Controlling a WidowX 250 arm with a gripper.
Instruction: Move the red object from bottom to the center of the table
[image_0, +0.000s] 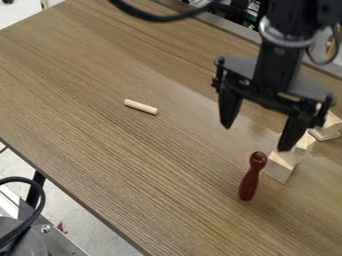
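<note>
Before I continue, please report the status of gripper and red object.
Black two-finger gripper open, empty, above the table. Dark red, rounded wooden-looking piece standing near the bottom right. Pale wooden blocks close beside it, possibly in the way.

A pale sheen of light lies on the brown table. Below the table are pale floor and a dark leg; a grey rail runs along its far edge.

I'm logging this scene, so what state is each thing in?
Gripper: open, holding nothing.
Red object: on the table, ungripped; standing.
Pale wooden dowel: lying on its side.
Pale wooden blocks: ungripped; whether stacked, I cannot tell.
</note>
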